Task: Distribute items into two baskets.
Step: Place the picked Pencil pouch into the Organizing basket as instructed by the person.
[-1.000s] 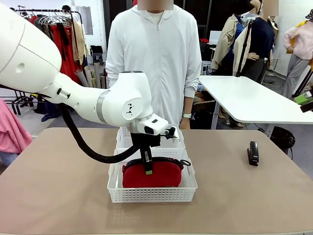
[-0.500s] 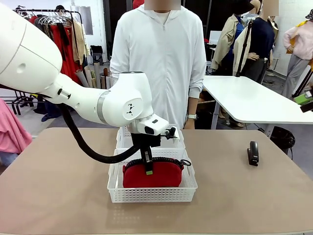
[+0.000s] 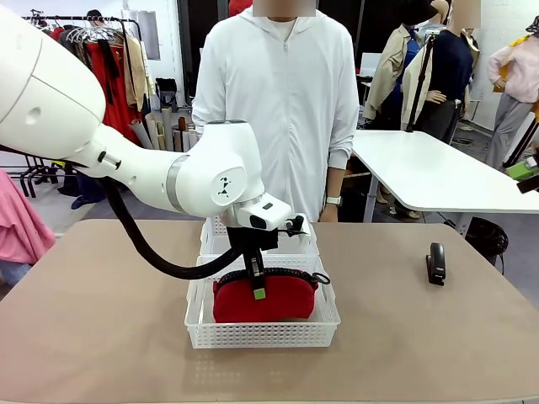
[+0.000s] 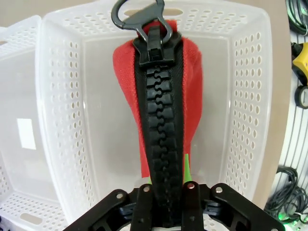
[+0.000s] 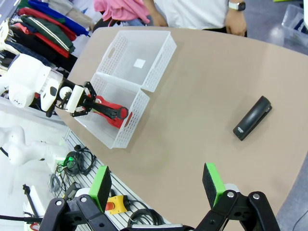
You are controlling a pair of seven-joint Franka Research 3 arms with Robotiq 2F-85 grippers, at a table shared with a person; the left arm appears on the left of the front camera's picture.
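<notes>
Brown bench [image 3: 101, 320], roughly halfway I reckon: my left gripper [image 3: 257, 290] pinches the red pouch [image 3: 282, 305] by its zipper inside the near basket [image 3: 261, 335], black stapler [image 3: 435, 263] lies loose, not yet in the far basket [image 5: 162, 67], right gripper [image 5: 159, 185] open, empty.

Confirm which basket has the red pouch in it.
The near basket, on the robot's side: the red pouch stands in it. The far basket, by the person, holds just a white label.

Person [image 3: 282, 109] in white hoodie behind tan table [image 3: 101, 320]; clothes rack [image 3: 120, 63] beyond
</notes>
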